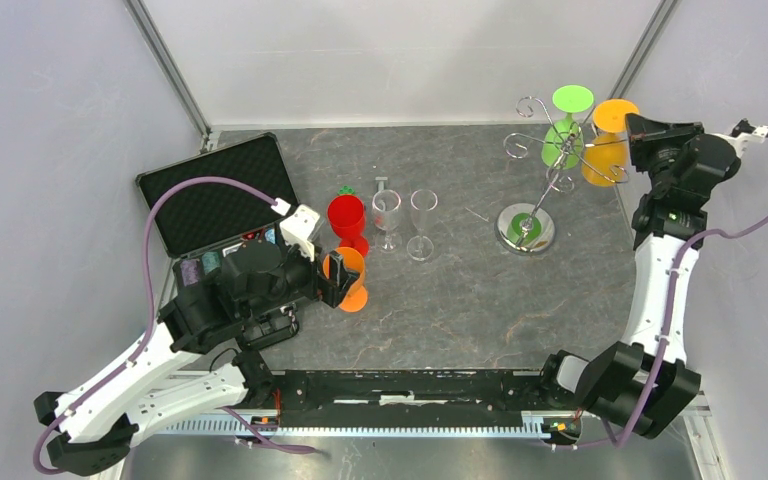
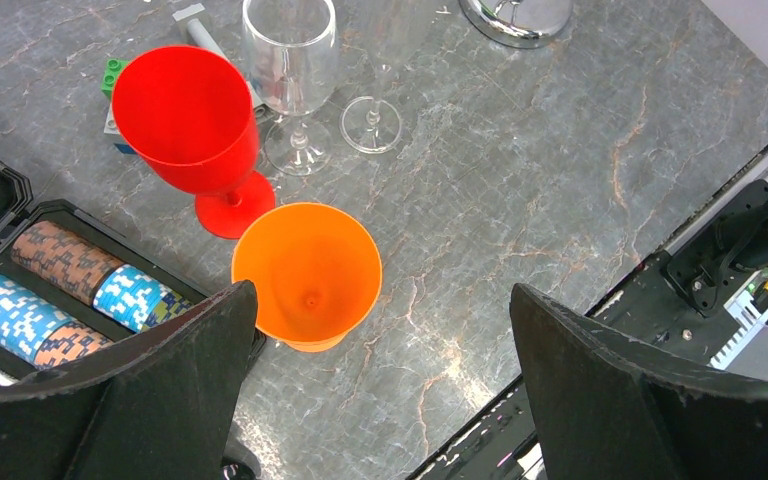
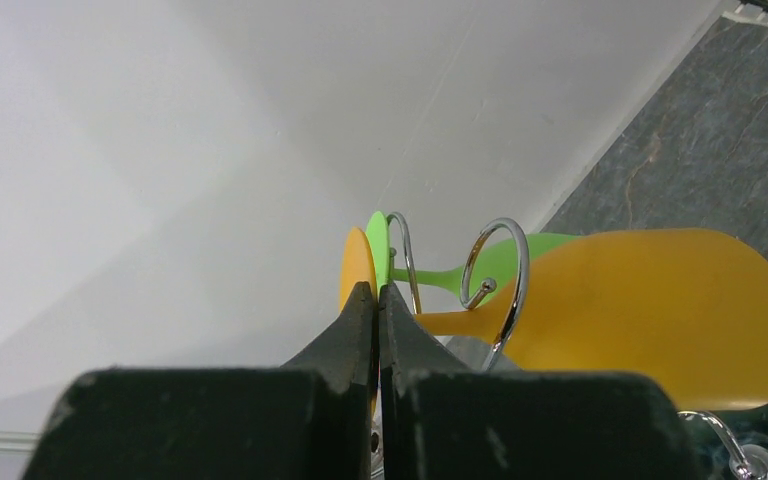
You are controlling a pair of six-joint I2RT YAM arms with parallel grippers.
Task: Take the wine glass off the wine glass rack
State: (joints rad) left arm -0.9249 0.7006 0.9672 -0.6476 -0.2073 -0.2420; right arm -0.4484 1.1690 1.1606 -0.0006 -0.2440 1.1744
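**Wine glass hanging on the rack, right gripper at its foot**

Wine glass [image 1: 605, 150]: amber-yellow plastic, hung upside down on the rack [image 1: 538, 200] at the far right of the table [image 1: 440, 310]. Its foot is uppermost and its bowl hangs below with the mouth facing the table. The long axis runs near upright in the overhead view. In the right wrist view the same glass [image 3: 660, 310] lies across the picture, foot at the left and bowl at the right. One curled wire arm of the rack loops around the stem.

A green glass [image 1: 563, 135] hangs the same way on the arm just beside it, toward the left. The two feet sit close together, seen edge-on from the wrist.

Right gripper [image 1: 632, 127]: level with the foot of the amber glass, on its right side. In the wrist view the gripper [image 3: 378, 292] has its fingers pressed together with no gap visible. The tips lie against or just in front of the amber foot. Whether anything is pinched cannot be told.

Left gripper [image 2: 380, 292]: fingers spread wide, holding nothing, over an orange glass [image 2: 307, 275] that stands upright on the table. A red glass [image 2: 188, 120] stands just behind it, and two clear glasses [image 1: 405, 215] stand further right.

An open black case [image 1: 222, 200] holding chips [image 2: 70, 265] lies at the left, well apart from the rack.
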